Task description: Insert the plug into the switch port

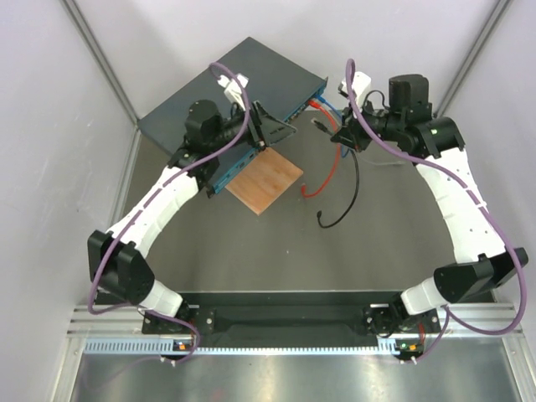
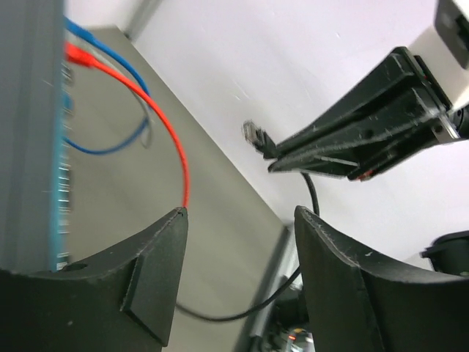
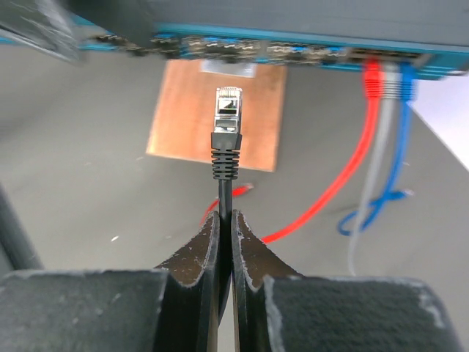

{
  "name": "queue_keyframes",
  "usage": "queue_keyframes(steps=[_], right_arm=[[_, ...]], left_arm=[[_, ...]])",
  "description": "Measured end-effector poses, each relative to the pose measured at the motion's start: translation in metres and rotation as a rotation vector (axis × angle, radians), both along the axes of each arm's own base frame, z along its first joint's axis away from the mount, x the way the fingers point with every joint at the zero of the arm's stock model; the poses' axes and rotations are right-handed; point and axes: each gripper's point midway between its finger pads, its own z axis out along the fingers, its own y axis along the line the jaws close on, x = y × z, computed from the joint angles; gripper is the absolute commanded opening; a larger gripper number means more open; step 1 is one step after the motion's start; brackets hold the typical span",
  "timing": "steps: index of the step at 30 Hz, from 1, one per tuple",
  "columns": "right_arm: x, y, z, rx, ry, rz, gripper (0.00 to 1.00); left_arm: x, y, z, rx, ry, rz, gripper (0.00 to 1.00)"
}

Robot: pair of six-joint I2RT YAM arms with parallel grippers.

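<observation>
The switch [image 1: 222, 96] is a dark slate-grey box at the back left, its teal front edge [image 1: 276, 126] facing right. My right gripper [image 1: 337, 134] is shut on a black cable just behind its plug [image 1: 321, 126]. In the right wrist view the plug [image 3: 227, 116] sticks out ahead of the shut fingers [image 3: 198, 257], pointing at the row of sockets [image 3: 293, 45] and a short way from it. My left gripper [image 1: 280, 132] hovers at the switch's front edge, open and empty [image 2: 238, 220]. The left wrist view shows the plug [image 2: 254, 136] apart from the switch [image 2: 29, 132].
A brown wooden board [image 1: 264, 180] lies on the table below the switch's front edge. Red [image 3: 352, 169], grey [image 3: 375, 183] and blue [image 3: 399, 139] cables sit in sockets at the far end of the row. The black cable's slack [image 1: 347, 205] hangs in the air.
</observation>
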Motion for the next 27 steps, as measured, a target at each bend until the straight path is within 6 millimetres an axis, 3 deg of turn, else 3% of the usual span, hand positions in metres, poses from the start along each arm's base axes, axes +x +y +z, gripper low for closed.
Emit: queue_keyframes(steps=[9, 16, 20, 23, 24, 27], right_arm=[[-0.027, 0.025, -0.018, 0.012, 0.054, 0.133, 0.0], [-0.037, 0.037, -0.014, 0.011, 0.032, 0.19, 0.0], [-0.041, 0.042, -0.014, 0.007, 0.023, 0.213, 0.0], [-0.043, 0.045, -0.014, 0.0, 0.015, 0.226, 0.0], [-0.043, 0.044, -0.015, -0.006, 0.011, 0.225, 0.11], [-0.041, 0.044, -0.015, -0.01, -0.008, 0.226, 0.22]], left_arm=[[-0.01, -0.025, -0.011, -0.074, 0.132, -0.073, 0.6], [-0.014, -0.033, -0.012, -0.106, 0.188, -0.092, 0.48], [-0.017, -0.036, -0.018, -0.11, 0.22, -0.097, 0.34], [-0.017, -0.037, -0.018, -0.121, 0.243, -0.101, 0.12], [-0.018, -0.038, -0.017, -0.129, 0.25, -0.103, 0.01], [-0.019, -0.039, -0.013, -0.152, 0.263, -0.109, 0.0]])
